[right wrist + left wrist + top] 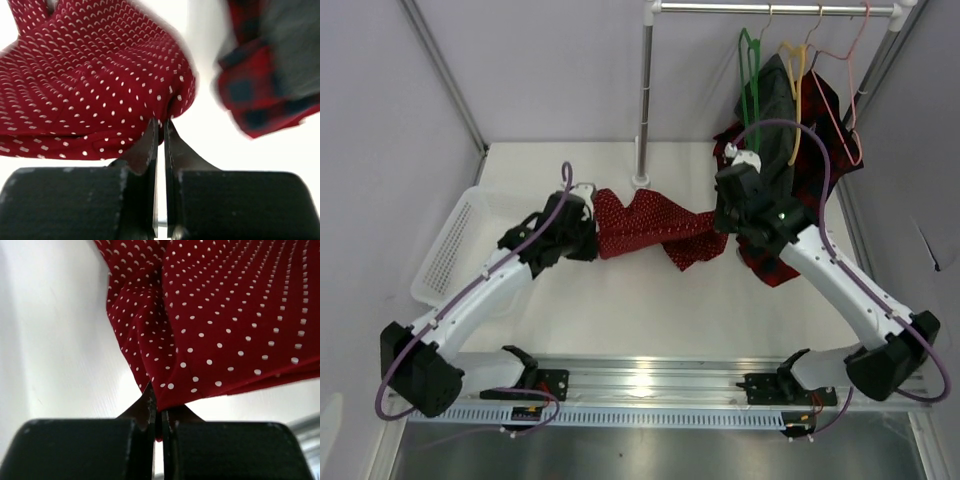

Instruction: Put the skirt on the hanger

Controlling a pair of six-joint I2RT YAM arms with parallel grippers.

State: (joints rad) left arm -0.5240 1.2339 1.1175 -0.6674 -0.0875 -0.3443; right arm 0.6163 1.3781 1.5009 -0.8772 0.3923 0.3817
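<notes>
The red skirt [650, 227] with white dots hangs stretched between my two grippers above the table. My left gripper [592, 222] is shut on its left corner, and the fabric [225, 320] fills the left wrist view above the closed jaws [159, 405]. My right gripper [720, 222] is shut on the right edge of the skirt [100, 80], pinched at the fingertips [161, 125]. The green hanger [750, 80] hangs on the rail at the back right, beyond my right gripper.
A rail [780, 9] on a metal pole [643, 100] carries a yellow hanger [796, 70] and a pink hanger [840, 70] with a dark grey garment [775, 110] and a red-and-black plaid garment [825, 120]. A white basket [455, 245] stands at the left.
</notes>
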